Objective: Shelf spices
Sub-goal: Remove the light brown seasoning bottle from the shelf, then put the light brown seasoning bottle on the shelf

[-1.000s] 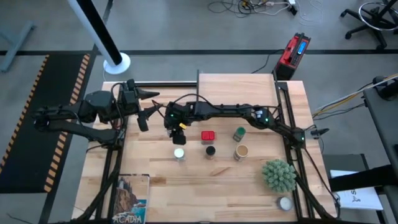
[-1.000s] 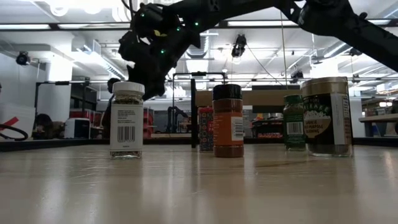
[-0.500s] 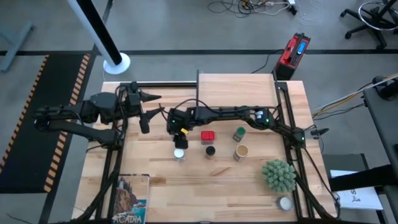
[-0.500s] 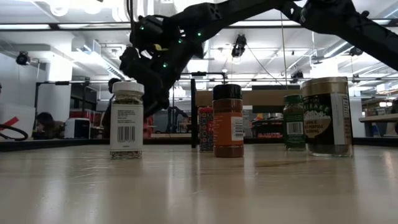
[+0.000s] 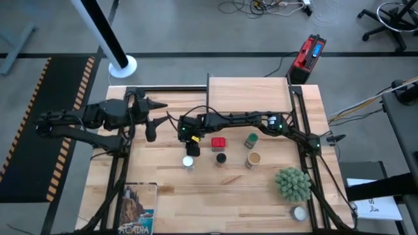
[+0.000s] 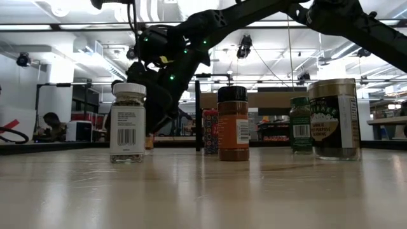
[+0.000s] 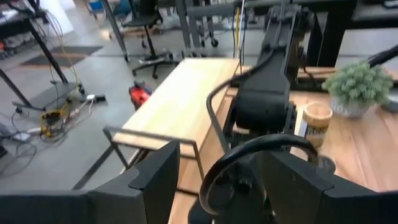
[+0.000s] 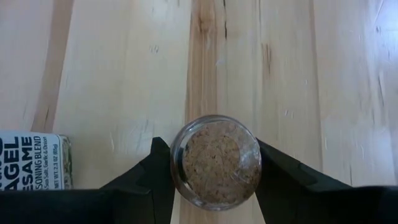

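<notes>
Glass is the weak point here: the right end effector [image 8: 214,150] is clamped on a small round jar [image 8: 216,177] of brown spice, its two dark fingers pressing the curved sides. Only the jar's round end shows, so I cannot tell what lid it has or how deep the hold is. The jar hangs low over the worktop [image 5: 196,196], at or just above the wood, well apart from the shelf [image 5: 248,86] at the far edge.

Smooth, curved glass can twist or slide between flat fingers, and a shallow hold would probably let the jar tip during a quick swing.

The white-lidded jar [image 5: 188,161] stands just beside the held one, its label visible in the right wrist view. A sideways start rather than a straight lift would likely knock it over, and it could then roll into the black-lidded jar [image 5: 221,158] or the red tin [image 5: 218,142].

The left end effector [image 5: 160,111], fingers apart, waits near the right arm's wrist, so a wide arc toward the shelf risks contact there. The shelf's thin dark upright panel [image 5: 208,82] could also catch the jar if it comes in too low.
</notes>
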